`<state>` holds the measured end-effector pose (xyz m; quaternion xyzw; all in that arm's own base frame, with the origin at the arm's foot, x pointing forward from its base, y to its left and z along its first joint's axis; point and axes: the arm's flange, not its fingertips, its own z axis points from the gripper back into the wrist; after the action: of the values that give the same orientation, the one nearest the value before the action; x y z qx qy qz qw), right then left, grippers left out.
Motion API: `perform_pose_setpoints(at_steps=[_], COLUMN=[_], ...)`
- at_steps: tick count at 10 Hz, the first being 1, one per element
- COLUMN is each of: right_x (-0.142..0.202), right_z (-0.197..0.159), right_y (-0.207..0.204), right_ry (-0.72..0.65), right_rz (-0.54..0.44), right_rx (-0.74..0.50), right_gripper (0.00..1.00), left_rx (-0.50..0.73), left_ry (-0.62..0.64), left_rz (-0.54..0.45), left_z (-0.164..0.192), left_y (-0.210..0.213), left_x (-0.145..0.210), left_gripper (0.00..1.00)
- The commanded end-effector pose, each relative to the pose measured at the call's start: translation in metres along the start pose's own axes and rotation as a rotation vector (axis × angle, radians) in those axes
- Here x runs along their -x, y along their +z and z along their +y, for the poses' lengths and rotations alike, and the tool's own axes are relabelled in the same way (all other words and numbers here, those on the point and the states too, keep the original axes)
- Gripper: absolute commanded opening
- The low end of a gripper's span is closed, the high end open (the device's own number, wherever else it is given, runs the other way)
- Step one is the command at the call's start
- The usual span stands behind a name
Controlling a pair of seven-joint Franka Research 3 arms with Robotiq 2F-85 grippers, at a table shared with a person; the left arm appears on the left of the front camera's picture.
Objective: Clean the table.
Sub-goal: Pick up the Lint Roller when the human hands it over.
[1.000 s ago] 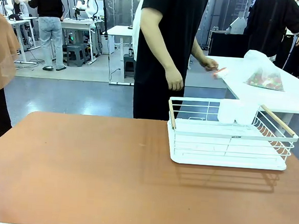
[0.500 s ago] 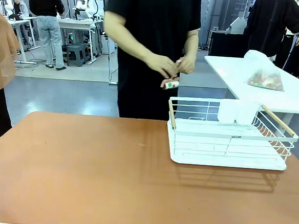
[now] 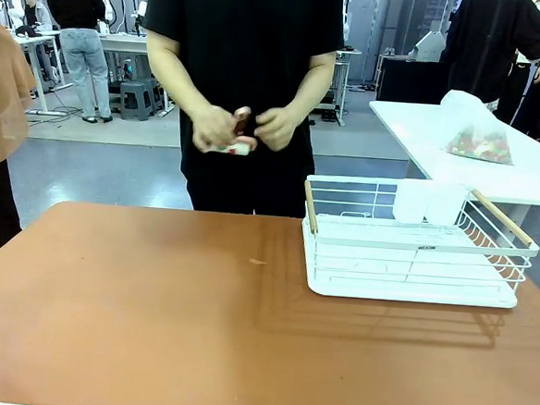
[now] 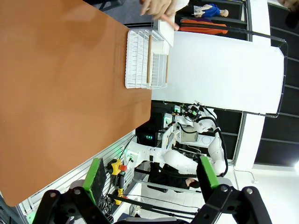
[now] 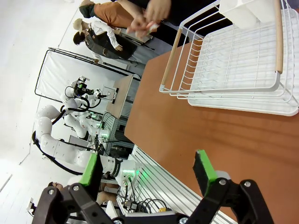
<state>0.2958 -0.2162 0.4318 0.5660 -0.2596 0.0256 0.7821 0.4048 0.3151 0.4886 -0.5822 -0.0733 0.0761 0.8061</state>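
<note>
Progress on the cleaning looks slight either way, judging from the front view: the table (image 3: 150, 324) runs across the near half of the picture, its reddish-brown top bare apart from a white wire rack (image 3: 414, 268) on the robot's right part and a tiny pale speck (image 3: 257, 262) near the middle, too small to identify. The rack holds nothing but a white holder (image 3: 428, 202) in its far corner. Behind the table's far edge, the person's hands (image 3: 215, 129) are drawn together at waist height and pinch a small white-and-red item (image 3: 240, 146) between them, off the table. In the left wrist view, the left gripper (image 4: 152, 173) hangs high beside the table with its green pads spread wide and nothing between them; the table top lies far beyond it, with the rack at its distant end. In the right wrist view, the right gripper (image 5: 145, 169) is likewise spread and empty, poised above the table short of the rack, the person's hands at the top edge. My judgement: nothing has been put away yet, and little lies on the table to clear, unless the item the person holds gets set down.
</note>
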Motion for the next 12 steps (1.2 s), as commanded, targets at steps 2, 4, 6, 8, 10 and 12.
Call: perform_pose_setpoints(at_steps=[2,4,6,8,10,12], right_x=[-0.0003,-0.0003,-0.0003,-0.0003,-0.0003,-0.0003], right_z=[0.0017,0.0017,0.0017,0.0017,0.0017,0.0017], right_y=[0.0021,0.0021,0.0021,0.0021,0.0021,0.0021], right_ry=[0.012,0.012,0.012,0.012,0.012,0.012], right_rz=[-0.003,-0.003,-0.003,-0.003,-0.003,-0.003], right_rx=[-0.012,-0.012,-0.012,-0.012,-0.012,-0.012], right_gripper=[1.0,1.0,1.0,1.0,1.0,1.0], left_rx=[-0.007,-0.007,-0.007,-0.007,-0.007,-0.007], left_ry=[-0.013,-0.013,-0.013,-0.013,-0.013,-0.013], left_rz=[-0.002,-0.002,-0.002,-0.002,-0.002,-0.002], left_z=[0.001,0.001,0.001,0.001,0.001,0.001], left_y=[0.0,0.0,0.0,0.0,0.0,0.0], left_x=[0.0052,0.0052,0.0052,0.0052,0.0052,0.0052], left_gripper=[1.0,1.0,1.0,1.0,1.0,1.0])
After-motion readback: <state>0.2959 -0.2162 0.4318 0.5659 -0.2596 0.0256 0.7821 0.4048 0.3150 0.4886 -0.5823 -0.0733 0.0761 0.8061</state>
